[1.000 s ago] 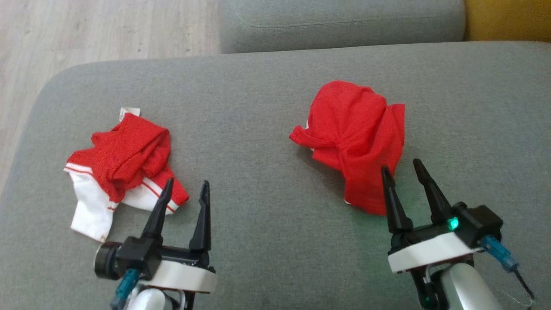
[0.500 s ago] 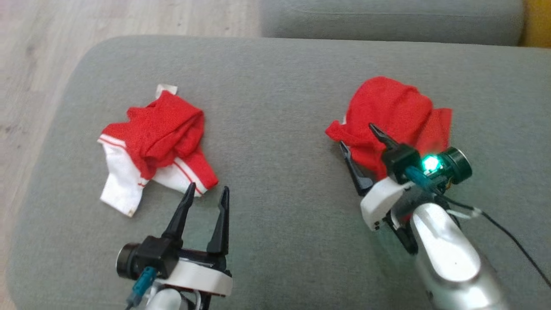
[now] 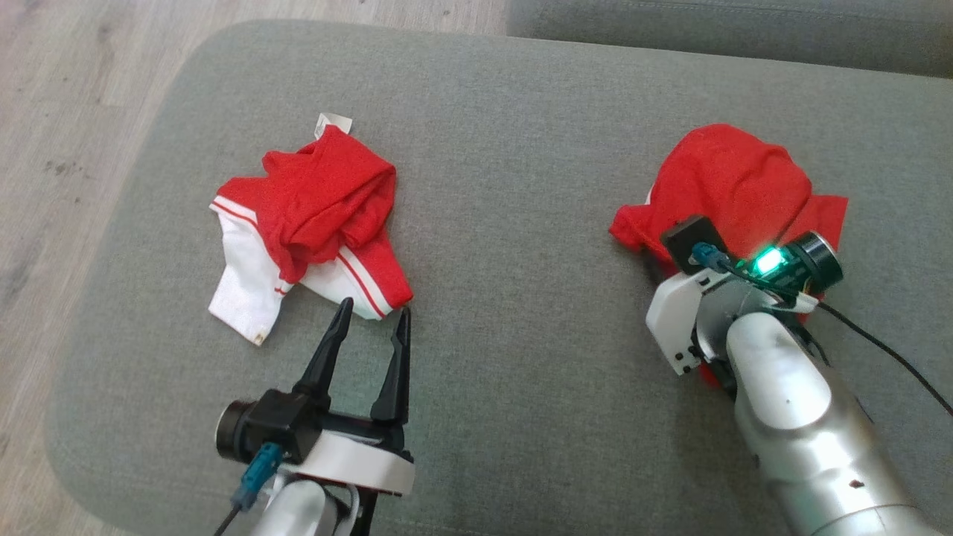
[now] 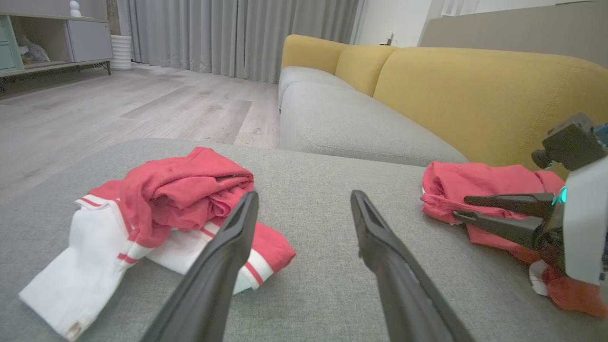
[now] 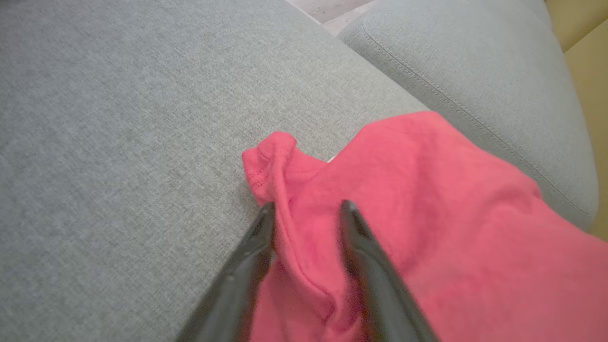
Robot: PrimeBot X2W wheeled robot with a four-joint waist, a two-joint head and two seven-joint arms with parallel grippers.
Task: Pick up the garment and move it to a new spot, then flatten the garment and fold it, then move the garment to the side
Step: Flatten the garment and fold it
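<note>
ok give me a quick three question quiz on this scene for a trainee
1. True or false: the left hand stands open and holds nothing.
2. The right hand straddles:
A) a fold of the plain red garment
B) a white label
C) a black cable
3. Short answer: what do the plain red garment and the red and white garment both lie on?

Key
1. True
2. A
3. The grey cushion
</note>
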